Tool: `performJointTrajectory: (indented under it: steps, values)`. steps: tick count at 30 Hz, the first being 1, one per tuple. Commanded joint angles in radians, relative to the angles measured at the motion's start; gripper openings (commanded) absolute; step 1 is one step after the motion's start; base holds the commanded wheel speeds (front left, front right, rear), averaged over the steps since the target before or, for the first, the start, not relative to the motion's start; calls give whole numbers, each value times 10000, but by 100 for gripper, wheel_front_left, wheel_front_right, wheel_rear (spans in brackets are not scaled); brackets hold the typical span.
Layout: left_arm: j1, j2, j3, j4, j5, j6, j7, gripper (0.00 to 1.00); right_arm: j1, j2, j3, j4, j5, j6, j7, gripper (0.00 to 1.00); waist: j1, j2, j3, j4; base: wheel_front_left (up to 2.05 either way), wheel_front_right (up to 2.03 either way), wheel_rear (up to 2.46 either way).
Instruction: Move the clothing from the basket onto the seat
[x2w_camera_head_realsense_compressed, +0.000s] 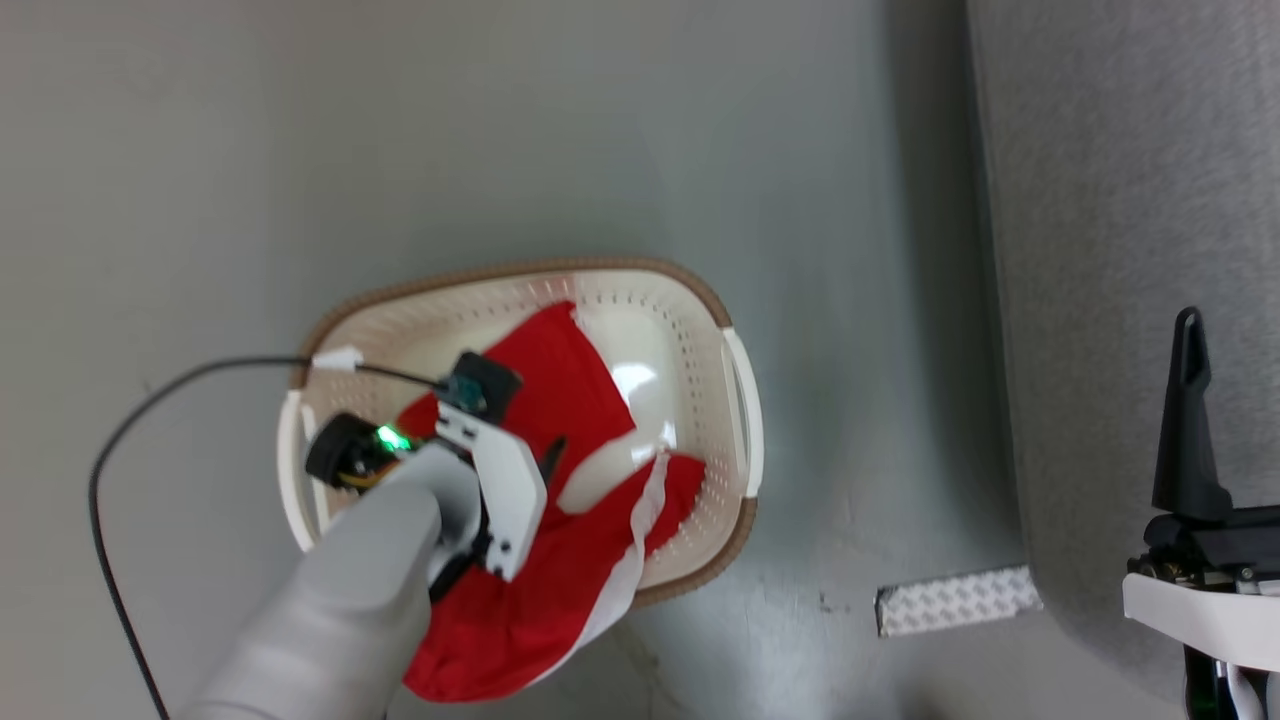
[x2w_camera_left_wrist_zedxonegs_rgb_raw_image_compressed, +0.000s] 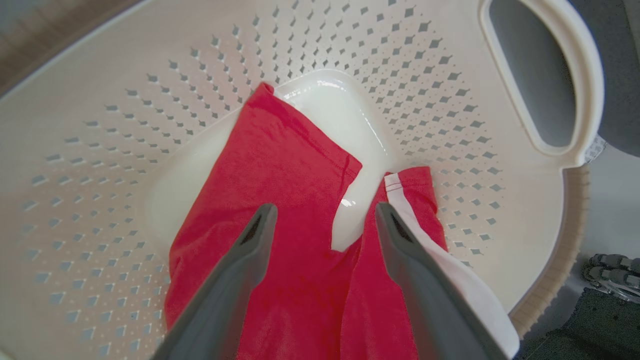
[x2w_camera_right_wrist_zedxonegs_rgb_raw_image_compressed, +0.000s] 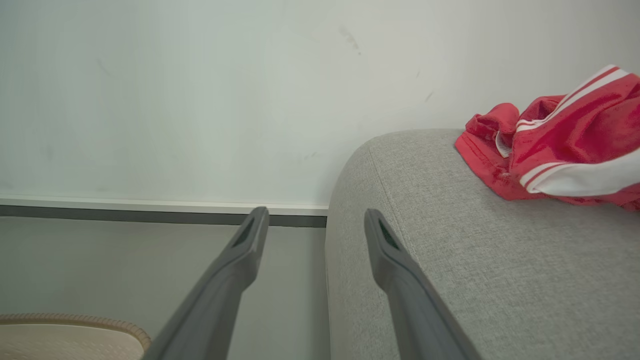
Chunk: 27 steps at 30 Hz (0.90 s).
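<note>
**Red cloth lies straight under the left tool**

Red clothing (x2w_camera_head_realsense_compressed: 560, 400) lies in the basket (x2w_camera_head_realsense_compressed: 742, 400) at centre-left of the head view. Its long axis runs from upper centre to lower left, spilling over the rim. The left tool (x2w_camera_left_wrist_zedxonegs_rgb_raw_image_compressed: 325, 210) hangs just above it, fingers spread, gripping nothing. The right tool (x2w_camera_right_wrist_zedxonegs_rgb_raw_image_compressed: 315, 215), likewise spread and empty, sits by the seat (x2w_camera_head_realsense_compressed: 1120, 200) at far right, so the left arm is nearer.

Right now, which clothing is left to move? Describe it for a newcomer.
On the floor left of the grey sofa stands the cream, brown-rimmed basket. Inside it, under the open left gripper, a red garment with a white side stripe lies spread flat. The other red piece lies crumpled on the sofa.
</note>
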Motion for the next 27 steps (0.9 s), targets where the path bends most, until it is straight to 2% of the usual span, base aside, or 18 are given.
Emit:
performJointTrajectory:
  steps: [1,13,27]
  values:
    - [-480,18,12,316,-36,16,-97,100,-216,4,-38,-176,57,-27,1,100,-3,0,953,-139,0,0,0]
    - [-1483,-137,-64,1859,23,364,-360,100,-433,3,65,-634,218,-27,-1,100,-3,0,2218,-265,0,0,0]
    - [-2288,338,-315,2324,255,796,-431,100,-521,5,408,-849,453,-27,1,100,-3,0,3081,-519,0,0,0]
